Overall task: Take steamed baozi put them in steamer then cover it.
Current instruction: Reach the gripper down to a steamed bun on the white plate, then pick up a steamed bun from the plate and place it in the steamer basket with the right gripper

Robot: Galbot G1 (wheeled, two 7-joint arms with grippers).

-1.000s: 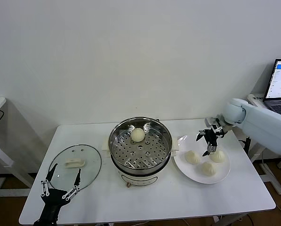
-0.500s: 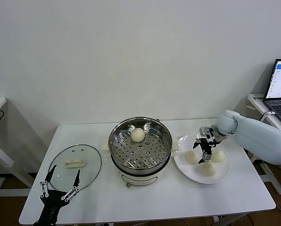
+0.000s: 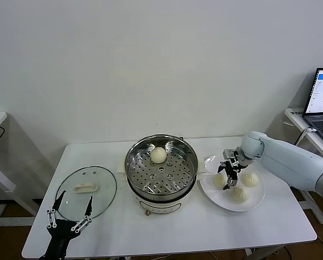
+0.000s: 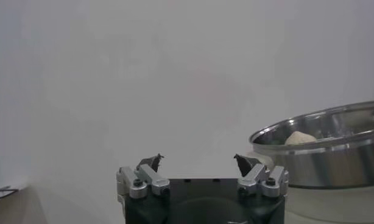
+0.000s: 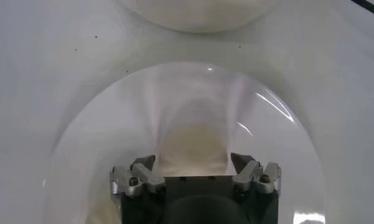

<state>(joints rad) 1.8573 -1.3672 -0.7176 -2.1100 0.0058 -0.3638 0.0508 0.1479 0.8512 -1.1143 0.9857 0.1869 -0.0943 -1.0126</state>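
Right pincer (image 3: pixel 229 174) down over the white plate (image 3: pixel 257 196) at 3 o'clock of the steamer (image 3: pixel 161 165), fingers apart and straddling the nearest-to-steamer baozi (image 3: pixel 219 181), not yet clamped. Two more baozi (image 3: pixel 239 193) and (image 3: pixel 251 179) sit on the same plate, close together. One baozi (image 3: pixel 158 155) already in the steamer basket, toward its 12 o'clock rim. Glass cover (image 3: pixel 86 191) lies flat on the surface (image 3: pixel 204 227) at 9 o'clock of the steamer, handle up. Left pincer (image 3: pixel 69 219) parked at the cover's 6 o'clock edge, fingers wide apart, holding nothing.
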